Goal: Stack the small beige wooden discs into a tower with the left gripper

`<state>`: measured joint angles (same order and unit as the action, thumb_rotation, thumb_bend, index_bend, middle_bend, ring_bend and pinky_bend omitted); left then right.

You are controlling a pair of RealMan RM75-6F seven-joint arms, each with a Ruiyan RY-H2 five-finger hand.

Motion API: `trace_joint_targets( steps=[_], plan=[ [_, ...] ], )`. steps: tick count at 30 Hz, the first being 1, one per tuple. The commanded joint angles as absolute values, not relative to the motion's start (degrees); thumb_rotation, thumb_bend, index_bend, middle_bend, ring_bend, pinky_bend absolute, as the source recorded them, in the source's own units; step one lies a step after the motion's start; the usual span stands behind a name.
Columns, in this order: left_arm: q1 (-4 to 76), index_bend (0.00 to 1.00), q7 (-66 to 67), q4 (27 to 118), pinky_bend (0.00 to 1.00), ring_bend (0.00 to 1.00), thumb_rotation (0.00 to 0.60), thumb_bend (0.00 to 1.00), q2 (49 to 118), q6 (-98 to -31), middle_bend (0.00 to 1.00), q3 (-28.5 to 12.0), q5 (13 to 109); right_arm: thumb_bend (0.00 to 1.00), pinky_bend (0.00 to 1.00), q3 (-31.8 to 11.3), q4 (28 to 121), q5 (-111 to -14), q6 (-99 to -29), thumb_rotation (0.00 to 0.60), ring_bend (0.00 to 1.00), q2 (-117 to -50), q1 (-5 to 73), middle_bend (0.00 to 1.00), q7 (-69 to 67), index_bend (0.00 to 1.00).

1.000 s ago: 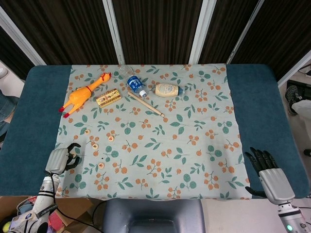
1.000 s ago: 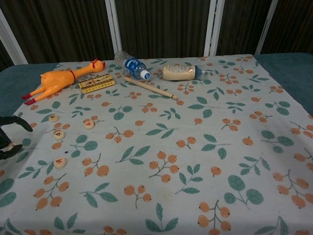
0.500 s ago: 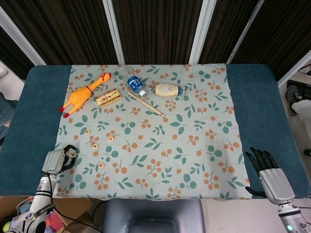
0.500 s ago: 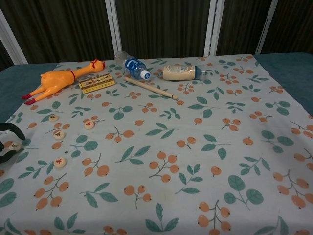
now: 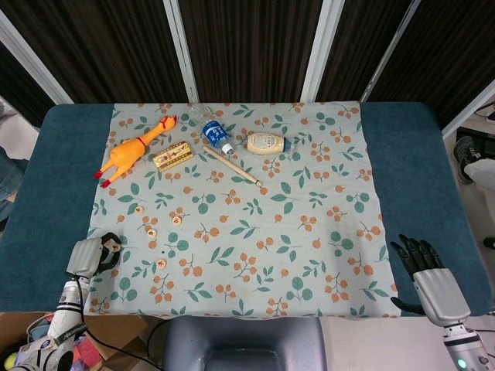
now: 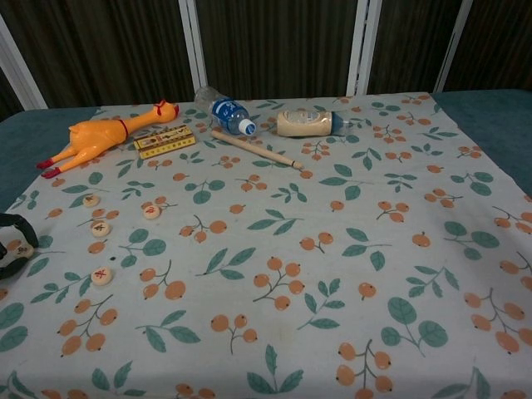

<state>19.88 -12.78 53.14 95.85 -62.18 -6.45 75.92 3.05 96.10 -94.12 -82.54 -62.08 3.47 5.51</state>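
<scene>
You've got five small beige wooden discs [image 6: 102, 275] by the cloth's left edge. Along its far edge, one of each: one orange rubber chicken [image 5: 133, 150], one flat yellow box [image 5: 172, 156], one blue-labelled plastic bottle [image 5: 215, 134], one cream squeeze bottle [image 5: 265, 143], one wooden stick [image 5: 231, 166].

Your left hand [image 5: 90, 256] sits low at the near left edge, fingers [image 6: 12, 223] curled round into a closed ring, pinching a small disc [image 6: 22, 248]. Your right hand [image 5: 424, 272] rests at the near right corner, holding nothing, dark fingers spread and pointing away from you.
</scene>
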Motion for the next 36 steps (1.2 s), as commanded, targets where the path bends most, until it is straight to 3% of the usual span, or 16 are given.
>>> trace_joint_targets(
  steps=[1,6,17,36],
  plan=[
    [19.8,0.52,-13.0,53.1,1.00,1.00,0.600,0.43,95.9,-62.5,1.00,-6.5,76.0,0.18,0.02,3.1,96.1,-94.2,-82.6,0.600,0.00,-62.1,3.5,0.00,5.6,0.00],
    [19.2,0.55,-14.0,56.3,1.00,1.00,0.600,0.43,94.8,-65.6,1.00,-6.2,77.8,0.18,0.02,3.2,96.2,-94.3,-82.4,0.600,0.00,-62.2,3.5,0.00,5.8,0.00],
    [18.3,0.52,-9.6,73.9,1.00,1.00,0.600,0.43,91.6,-71.3,1.00,-3.2,83.7,0.18,0.02,3.7,96.1,-95.0,-81.9,0.600,0.00,-62.3,3.7,0.00,6.2,0.00],
    [18.9,0.49,-3.4,71.7,1.00,1.00,0.600,0.43,96.4,-70.4,1.00,-3.0,82.3,0.18,0.03,4.0,96.0,-95.4,-81.6,0.600,0.00,-62.1,3.9,0.00,5.8,0.00]
  ],
)
